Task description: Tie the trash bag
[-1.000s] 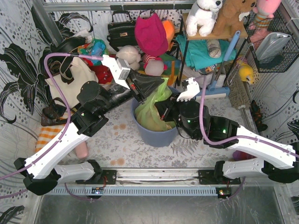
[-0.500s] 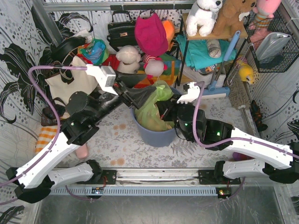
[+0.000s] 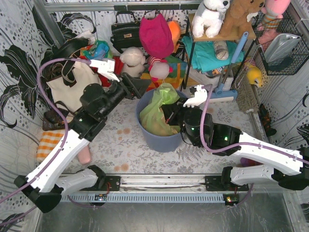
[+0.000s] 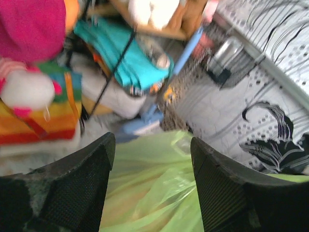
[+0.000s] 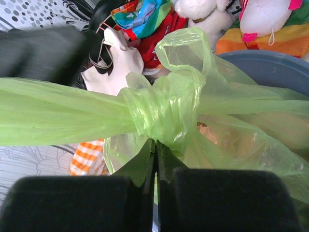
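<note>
The trash bag [image 3: 158, 115] sits in the blue-grey bin [image 3: 161, 141] at the centre of the surface [image 3: 128, 145], its top rising above the bin rim. In the right wrist view the bag's neck is gathered into a twisted knot [image 5: 166, 108], with one flattened tail of film running out to the left of the frame and a loose flap standing up behind the knot. Brown paper shows through the film below it. The right fingers [image 5: 96, 203] are pressed together directly under the knot, and a thin fold of green film is pinched in the seam between them. The left fingers [image 4: 79, 186] are spread wide and hold nothing. They sit just outside the bin's rear-left rim, and green film shows beyond their gap. A cream tote bag [image 3: 72, 87] stands well left of the bin.
</note>
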### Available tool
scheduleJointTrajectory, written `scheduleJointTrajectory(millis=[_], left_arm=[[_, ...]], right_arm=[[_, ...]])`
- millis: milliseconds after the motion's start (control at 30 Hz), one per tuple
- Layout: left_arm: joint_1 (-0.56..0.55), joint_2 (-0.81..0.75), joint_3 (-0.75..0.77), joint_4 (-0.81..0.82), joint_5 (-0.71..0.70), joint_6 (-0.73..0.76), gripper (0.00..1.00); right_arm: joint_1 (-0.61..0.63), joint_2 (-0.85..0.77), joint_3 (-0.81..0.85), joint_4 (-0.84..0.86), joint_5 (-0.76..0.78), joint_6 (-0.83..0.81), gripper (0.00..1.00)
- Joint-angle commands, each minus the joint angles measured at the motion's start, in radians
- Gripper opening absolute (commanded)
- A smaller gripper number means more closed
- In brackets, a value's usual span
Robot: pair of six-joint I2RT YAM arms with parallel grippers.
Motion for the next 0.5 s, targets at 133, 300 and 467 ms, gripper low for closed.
scheduleJointTrajectory(millis=[133, 300, 467], left_arm=[[0.170, 0.044, -0.220, 0.335, 0.578, -0.374, 0.73], [0.191, 0.064, -0.280, 0.521, 0.724, -0.471, 0.75], [0.195, 0.083, -0.311, 0.648, 0.786, -0.543, 0.75]], right_arm=[[0.006, -0.024, 0.007, -0.007, 0.000, 0.030, 0.00], [0.007, -0.022, 0.002, -0.015, 0.007, 0.040, 0.00], [0.006, -0.023, -0.006, -0.013, 0.014, 0.049, 0.00]])
